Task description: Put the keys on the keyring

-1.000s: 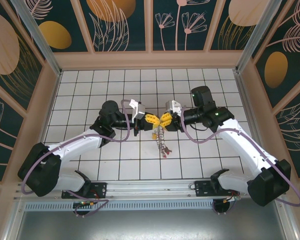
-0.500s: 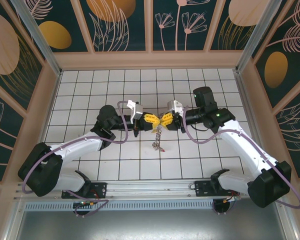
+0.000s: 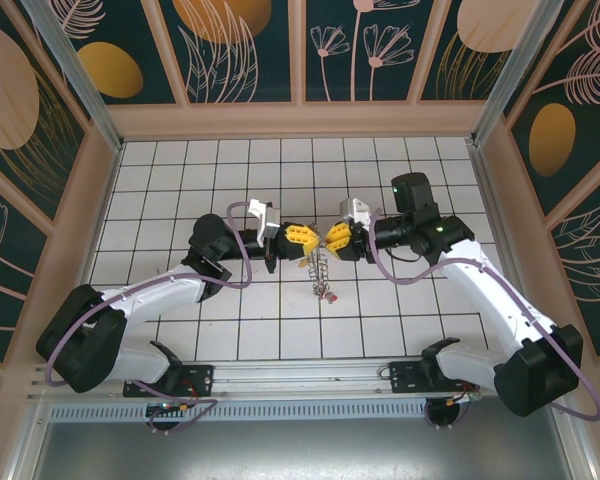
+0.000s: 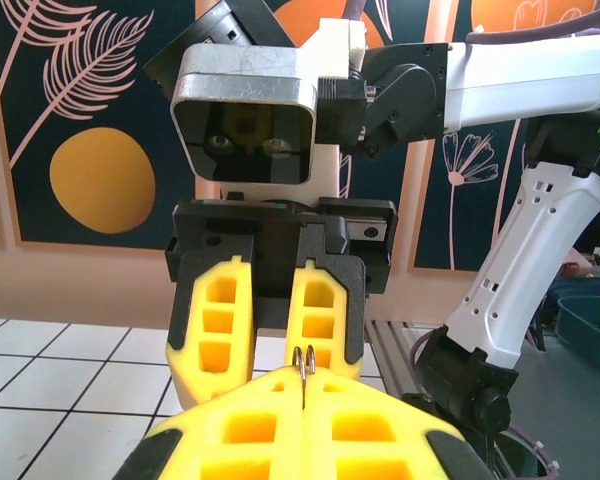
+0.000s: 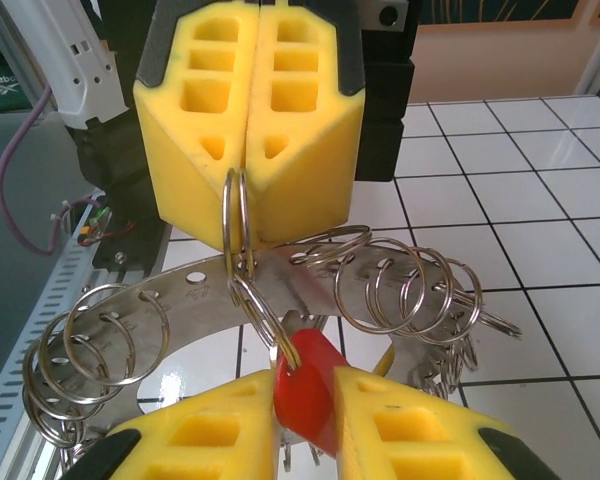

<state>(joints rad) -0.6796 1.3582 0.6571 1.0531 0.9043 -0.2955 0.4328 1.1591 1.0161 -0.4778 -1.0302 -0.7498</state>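
Across the white tiled table (image 3: 180, 170), two white jointed arms are reaching inward from the near edge. The left arm (image 3: 160, 290) and the right arm (image 3: 480, 280) are meeting nose to nose over the middle tiles. The left gripper (image 3: 306, 236), with blocky yellow foam fingers, is facing the matching right gripper (image 3: 332, 238), and the two are sitting just apart.

Seen from the right wrist, the left gripper (image 5: 248, 232) is pressing its fingers fully together. It is pinching a small silvery split ring (image 5: 236, 212) by its top, with no gap showing between the pads. From the left wrist, the same thin ring (image 4: 305, 357) is poking up out of the seam between that gripper's own fingers.

The grey metal keyring (image 5: 205, 287), a flat curved band fringed with many small wire loops (image 5: 410, 285), is hanging below the pinched ring. In the overhead view it is dangling (image 3: 321, 272) beneath the two grippers, towards the table.

The right gripper (image 5: 305, 405) is partly open, with the red plastic head of a small key (image 5: 308, 385) showing between its fingers. The head is sitting right against a loop running down from the pinched ring. Whether the key is actually threaded onto that loop cannot be told.
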